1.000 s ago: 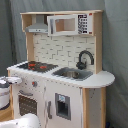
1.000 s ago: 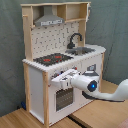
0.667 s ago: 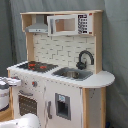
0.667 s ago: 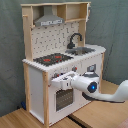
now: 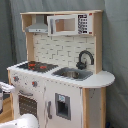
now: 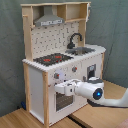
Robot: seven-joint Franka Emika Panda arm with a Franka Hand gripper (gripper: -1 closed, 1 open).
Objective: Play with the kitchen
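Note:
The toy kitchen (image 5: pixel 60 85) (image 6: pixel 37 80) is white and light wood and appears in both exterior views. It has a black-red stovetop (image 5: pixel 34 65) (image 6: pixel 52 59), a black faucet (image 5: pixel 85 58) (image 6: pixel 75 40), a sink (image 5: pixel 74 74), a grey hood (image 5: pixel 38 25) (image 6: pixel 49 20) and a white tile-patterned back. In the second exterior view my gripper (image 6: pixel 59 89) reaches in from the second exterior view's right. It hovers in front of the windowed oven door (image 6: pixel 65 100), just under a knob (image 6: pixel 56 76). In the first exterior view part of the gripper shows at the left edge, and a white piece of the arm (image 5: pixel 22 121) at the bottom left.
A microwave-style cupboard (image 5: pixel 65 24) sits in the upper shelf beside the hood. A small door with a dark panel (image 5: pixel 62 106) is under the sink. The kitchen stands on a wooden floor (image 6: pixel 20 120) before a grey curtain (image 6: pixel 110 30).
In the second exterior view the gripper and wrist have sunk a little, from knob height down to the top of the oven door. The kitchen itself has not changed.

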